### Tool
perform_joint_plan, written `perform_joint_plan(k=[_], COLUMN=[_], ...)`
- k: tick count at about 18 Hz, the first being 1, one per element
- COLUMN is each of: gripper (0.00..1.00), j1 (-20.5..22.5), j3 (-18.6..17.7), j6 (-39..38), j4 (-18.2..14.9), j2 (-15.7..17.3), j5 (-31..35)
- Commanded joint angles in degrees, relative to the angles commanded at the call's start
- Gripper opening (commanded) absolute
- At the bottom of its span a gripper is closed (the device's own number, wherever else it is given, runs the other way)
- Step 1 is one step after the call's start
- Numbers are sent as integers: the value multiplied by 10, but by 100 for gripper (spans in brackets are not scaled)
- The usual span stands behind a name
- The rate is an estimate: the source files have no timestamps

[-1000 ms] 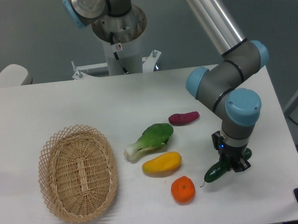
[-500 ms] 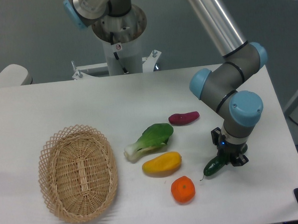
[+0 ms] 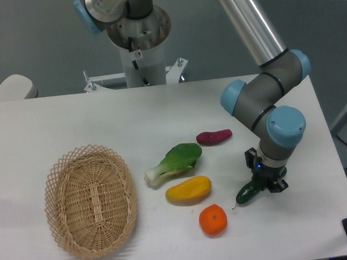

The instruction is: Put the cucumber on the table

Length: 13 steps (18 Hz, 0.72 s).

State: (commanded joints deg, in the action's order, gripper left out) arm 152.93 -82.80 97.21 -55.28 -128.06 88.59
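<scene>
Camera view, cucumber: the cucumber (image 3: 247, 193) is seen low over or on the table (image 3: 74, 118), at about 4 o'clock from the table's middle; whether it touches the surface cannot be told.
Camera view, gripper: the gripper (image 3: 266, 183) is pointed straight down, and its fingers are closed on the cucumber's upper right part; the free end with the thin stem sticks out toward 8 o'clock.
Camera view, neighbours: an orange (image 3: 213, 219) is found near the stem tip at 8 o'clock; a yellow fruit (image 3: 189, 190) lies at 9 o'clock of the cucumber, a leafy vegetable (image 3: 174, 163) beyond it, and a purple vegetable (image 3: 214, 137) at 11 o'clock. A wicker basket (image 3: 90, 201) is set well apart at 9 o'clock.
Writing: a small sticker is seen on the robot's base (image 3: 138, 54); it is too small to be read.
Hidden: the fingertips are largely covered by the wrist (image 3: 285, 130), and the cucumber's gripped part is concealed.
</scene>
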Motion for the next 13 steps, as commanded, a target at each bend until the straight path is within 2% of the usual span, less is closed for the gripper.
perform_joint_plan(k=[1,3,7,13], gripper=[48,76,100,100], j1=[0,-1,-4,-12], j3=[3,10,24,47], j6=[0,0,0,-25], j4=[0,4,4,4], j2=[-1,-1,0,13], j5=[1,1,3,-1])
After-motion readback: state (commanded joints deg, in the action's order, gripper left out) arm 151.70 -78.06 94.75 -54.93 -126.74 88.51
